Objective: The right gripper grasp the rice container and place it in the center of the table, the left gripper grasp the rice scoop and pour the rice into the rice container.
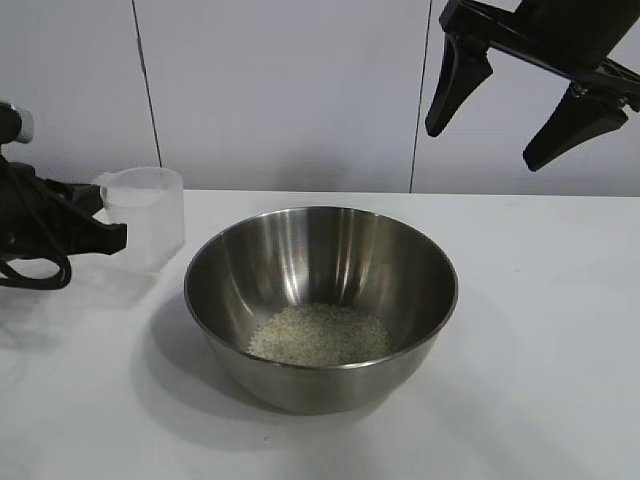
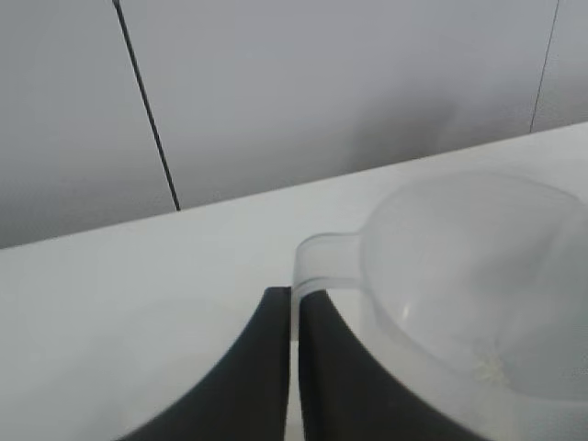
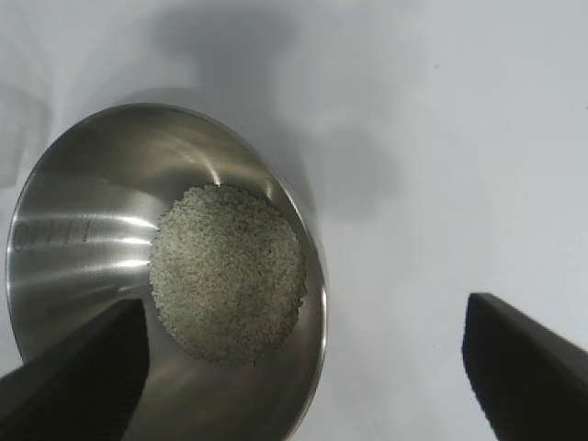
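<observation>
From outside you've got one shiny steel bowl (image 1: 321,300) mid-table (image 1: 540,330) with one rice heap (image 1: 320,334) inside: pour looks done. Left claw (image 1: 108,232) pinches the single clear plastic scoop (image 1: 148,215); next, set it down upright. Left wrist: scoop nearly empty. Right wrist: right claw (image 3: 312,367) hangs spread wide above, empty.

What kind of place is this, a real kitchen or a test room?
Probably a robot test bench, not a kitchen: a bare white table before plain wall panels, two black robot hands, and only a steel bowl of rice and a plastic scoop.
</observation>
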Tool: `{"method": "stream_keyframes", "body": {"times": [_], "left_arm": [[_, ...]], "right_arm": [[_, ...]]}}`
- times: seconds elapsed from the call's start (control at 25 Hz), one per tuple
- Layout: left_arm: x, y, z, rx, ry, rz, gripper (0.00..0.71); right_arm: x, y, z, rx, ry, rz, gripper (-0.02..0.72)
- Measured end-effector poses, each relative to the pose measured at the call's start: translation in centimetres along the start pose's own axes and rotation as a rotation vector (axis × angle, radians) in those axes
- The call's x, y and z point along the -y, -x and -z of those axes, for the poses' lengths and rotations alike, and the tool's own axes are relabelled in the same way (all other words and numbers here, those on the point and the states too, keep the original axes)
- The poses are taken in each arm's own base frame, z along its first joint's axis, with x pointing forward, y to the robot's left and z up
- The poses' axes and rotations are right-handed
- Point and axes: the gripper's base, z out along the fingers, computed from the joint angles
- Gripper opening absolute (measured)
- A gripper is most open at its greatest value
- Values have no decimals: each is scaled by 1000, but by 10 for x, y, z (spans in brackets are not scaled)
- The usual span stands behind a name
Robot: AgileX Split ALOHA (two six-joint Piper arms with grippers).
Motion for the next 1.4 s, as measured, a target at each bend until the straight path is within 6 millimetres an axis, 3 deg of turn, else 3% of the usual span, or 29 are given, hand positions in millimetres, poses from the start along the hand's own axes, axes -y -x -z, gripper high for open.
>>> {"method": "stream_keyframes", "body": {"times": [0.24,0.36,0.76,1.0,1.16,1.32,1.4], "left_arm": [[1,-4,-1,-13,-2,0,12],[1,-4,-1,-12,-2,0,48],[4,-20,19,-84,-13,-5,272],[6,-33,44,-163,-25,-2,562],[1,-13,60,-101,16,8,624],[-7,31,74,53,53,66,641],[-8,50,82,21,32,161,643]], "right_arm": [[0,0,0,0,0,0,643],[0,0,0,0,0,0,643],[0,0,0,0,0,0,643],[0,0,0,0,0,0,643],[0,0,0,1,0,0,643],[0,0,0,1,0,0,643],[0,0,0,1,0,0,643]]}}
